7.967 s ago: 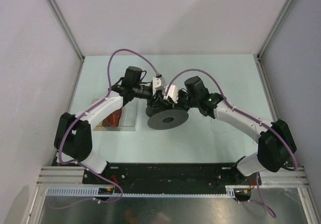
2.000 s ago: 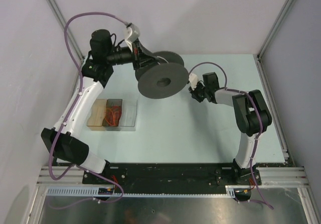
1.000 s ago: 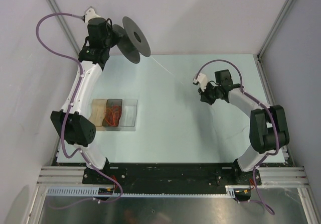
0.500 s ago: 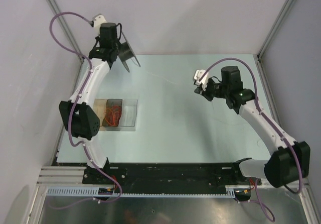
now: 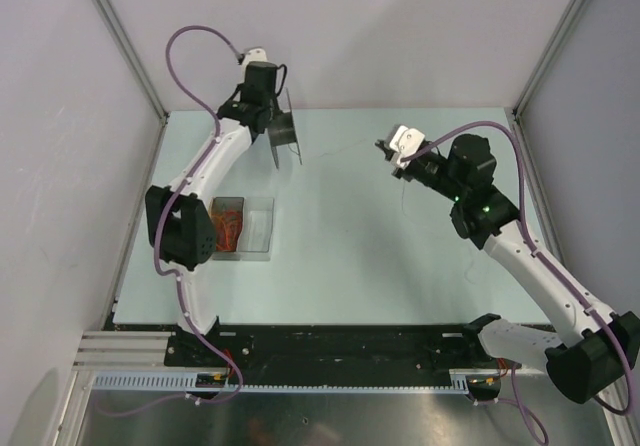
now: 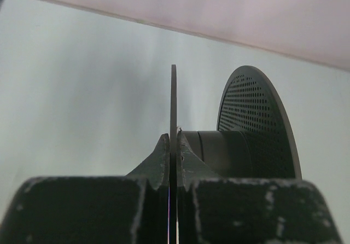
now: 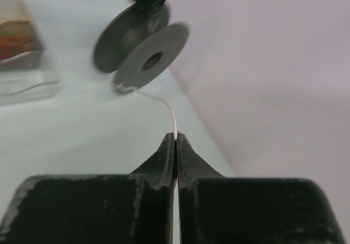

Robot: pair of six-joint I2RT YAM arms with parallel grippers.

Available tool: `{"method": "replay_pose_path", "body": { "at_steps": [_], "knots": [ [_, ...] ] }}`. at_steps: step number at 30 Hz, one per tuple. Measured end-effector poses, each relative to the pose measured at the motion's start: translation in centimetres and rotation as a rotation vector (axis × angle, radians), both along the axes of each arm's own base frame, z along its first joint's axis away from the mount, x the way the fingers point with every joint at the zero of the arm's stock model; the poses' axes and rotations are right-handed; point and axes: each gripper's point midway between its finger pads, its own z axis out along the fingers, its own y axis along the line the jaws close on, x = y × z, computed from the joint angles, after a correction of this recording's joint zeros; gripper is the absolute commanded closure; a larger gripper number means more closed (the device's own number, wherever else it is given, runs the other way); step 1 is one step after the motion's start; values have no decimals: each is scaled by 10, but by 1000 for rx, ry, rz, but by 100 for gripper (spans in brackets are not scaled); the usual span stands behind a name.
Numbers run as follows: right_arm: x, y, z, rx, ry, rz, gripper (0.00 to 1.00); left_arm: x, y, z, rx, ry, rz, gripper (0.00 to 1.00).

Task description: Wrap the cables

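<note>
1. The left arm reaches up to the far left part of the table (image 5: 350,246), close to the back wall, and holds a black spool (image 5: 284,134) lifted clear of the surface
2. The left gripper (image 6: 173,143) is clenched on the rim of one of the spool's flanges; its wrist camera sees that flange edge-on as a thin dark line pinched between the two fingertips, with the hub and the second, perforated flange off to the right
3. The right arm stretches to the far right part of the table, its gripper pointing across at the spool, the two well apart
4. The right gripper (image 7: 175,140) is closed tight on the white cable (image 7: 173,121), the thin strand coming out just at the tips of its pressed-together fingers
5. From those tips the cable rises a little, bends over and runs through the air to the spool, meeting it at the lower edge of the nearer flange
6. From above, the strand shows only as a faint pale line between the spool and the right gripper
7. A clear plastic box (image 5: 256,234) with orange-red contents sits on the table beside the left arm, nearer than the spool
</note>
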Motion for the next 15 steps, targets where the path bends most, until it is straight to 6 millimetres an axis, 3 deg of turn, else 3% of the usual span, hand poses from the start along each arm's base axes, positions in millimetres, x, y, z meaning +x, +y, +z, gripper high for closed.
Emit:
{"method": "replay_pose_path", "body": {
  "at_steps": [1, 5, 9, 15],
  "knots": [
    [5, -2, 10, 22, -31, -27, 100, -1, -5, -1, 2, 4, -27, 100],
    [23, -15, 40, 100, -126, -133, 100, -12, -58, -11, 9, 35, -224, 100],
    [49, -30, 65, 158, -194, -231, 100, -31, -99, -36, 21, 95, -422, 100],
    [85, -54, 76, 188, -223, -329, 100, -68, -145, -63, 30, 164, -696, 100]
  ]
}}
